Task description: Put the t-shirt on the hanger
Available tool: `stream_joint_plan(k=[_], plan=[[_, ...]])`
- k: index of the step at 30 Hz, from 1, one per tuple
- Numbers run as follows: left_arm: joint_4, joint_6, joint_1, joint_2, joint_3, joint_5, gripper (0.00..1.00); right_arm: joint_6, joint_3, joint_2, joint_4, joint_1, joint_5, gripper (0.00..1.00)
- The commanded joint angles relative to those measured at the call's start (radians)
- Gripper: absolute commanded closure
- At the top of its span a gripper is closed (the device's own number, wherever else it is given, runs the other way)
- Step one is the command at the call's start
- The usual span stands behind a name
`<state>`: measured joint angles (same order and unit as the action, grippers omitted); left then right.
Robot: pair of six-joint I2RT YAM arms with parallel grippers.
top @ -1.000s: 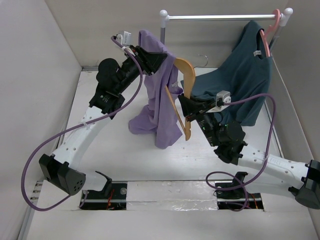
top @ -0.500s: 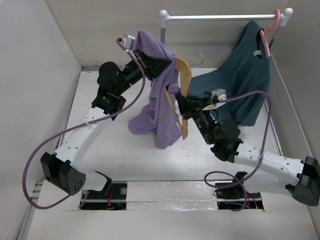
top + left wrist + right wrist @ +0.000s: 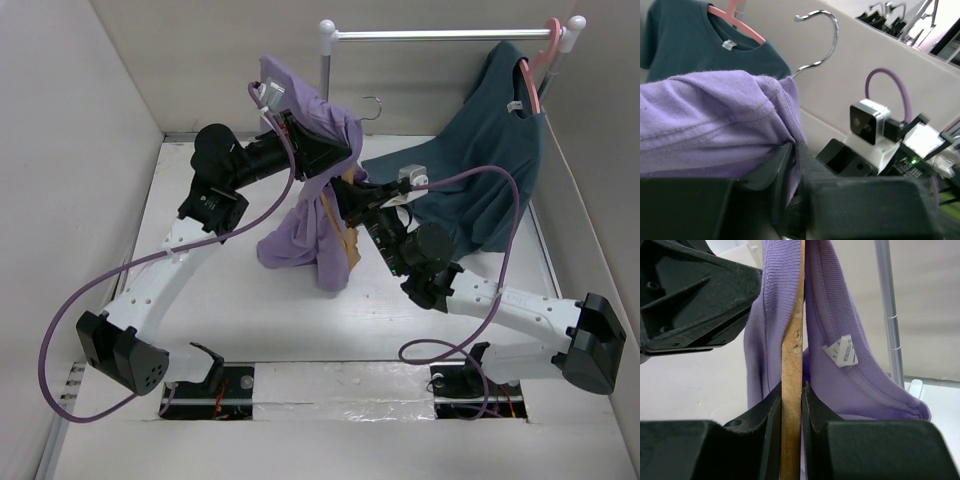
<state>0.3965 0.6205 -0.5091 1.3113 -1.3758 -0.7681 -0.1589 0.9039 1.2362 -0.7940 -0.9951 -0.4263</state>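
The lavender t-shirt (image 3: 312, 225) hangs in the air above the table, its lower part drooping to the surface. My left gripper (image 3: 335, 150) is shut on a fold of its fabric near the collar (image 3: 720, 130). My right gripper (image 3: 352, 200) is shut on the tan wooden hanger (image 3: 792, 355), whose arm runs up between the two sides of the collar (image 3: 835, 315). The hanger is mostly hidden by the shirt in the top view (image 3: 346, 240). Its metal hook (image 3: 372, 104) sticks out above the shirt and shows in the left wrist view (image 3: 820, 40).
A dark teal t-shirt (image 3: 490, 160) hangs on a pink hanger (image 3: 545, 60) from the metal rail (image 3: 440, 35) at the back right, its hem lying on the table. The rail's post (image 3: 888, 310) stands just behind the lavender shirt. Grey walls enclose the table.
My right gripper has moved left and back, pushing the hanger inside the shirt's collar; the hook now rises above the shirt. My left gripper shifted right with the fabric.
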Motion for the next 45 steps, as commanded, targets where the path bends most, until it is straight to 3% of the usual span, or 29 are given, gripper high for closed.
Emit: stream_joint_plan(k=[1,4,7,12,15,16,17,21,22,24,25,28,34,45], plan=[[-0.070,-0.070,-0.009,-0.061,-0.059,-0.034,0.75,-0.018,0.036,-0.038,-0.215,0.007,0.012,1.00],[-0.056,-0.074,-0.009,-0.106,-0.052,0.033,0.53,-0.021,0.004,-0.075,-0.206,0.007,0.004,1.00],[-0.055,-0.061,-0.009,-0.121,-0.072,0.055,0.45,-0.018,-0.013,-0.099,-0.189,0.007,0.004,1.00],[-0.074,-0.045,-0.009,-0.156,-0.080,0.168,0.44,-0.021,-0.051,-0.139,-0.183,0.007,-0.002,1.00],[-0.042,-0.008,-0.009,-0.196,-0.023,0.366,0.56,-0.021,-0.063,-0.164,-0.154,0.007,0.014,1.00],[-0.068,-0.007,-0.009,-0.196,-0.035,0.454,0.95,-0.025,-0.066,-0.178,-0.142,0.007,0.023,1.00],[-0.088,-0.007,-0.009,-0.179,-0.049,0.490,1.00,-0.025,-0.068,-0.181,-0.134,0.007,0.029,1.00],[-0.162,0.060,0.012,-0.097,-0.134,0.506,1.00,-0.022,-0.079,-0.196,-0.100,0.007,0.034,1.00],[-0.203,0.079,0.012,-0.077,-0.173,0.515,0.84,-0.024,-0.080,-0.199,-0.097,0.007,0.035,1.00],[-0.235,0.107,0.024,-0.040,-0.203,0.510,0.68,-0.022,-0.080,-0.205,-0.083,0.007,0.037,1.00],[-0.223,0.117,0.024,-0.034,-0.198,0.503,0.54,-0.018,-0.080,-0.205,-0.065,0.007,0.037,1.00],[-0.197,0.145,0.024,-0.026,-0.184,0.503,0.36,-0.011,-0.085,-0.213,-0.051,0.007,0.034,1.00],[-0.222,0.166,0.024,0.019,-0.219,0.497,0.23,-0.005,-0.071,-0.184,-0.043,-0.002,0.050,1.00],[-0.234,0.242,0.024,0.144,-0.258,0.414,0.20,0.093,0.015,-0.112,-0.043,-0.011,0.054,1.00]])
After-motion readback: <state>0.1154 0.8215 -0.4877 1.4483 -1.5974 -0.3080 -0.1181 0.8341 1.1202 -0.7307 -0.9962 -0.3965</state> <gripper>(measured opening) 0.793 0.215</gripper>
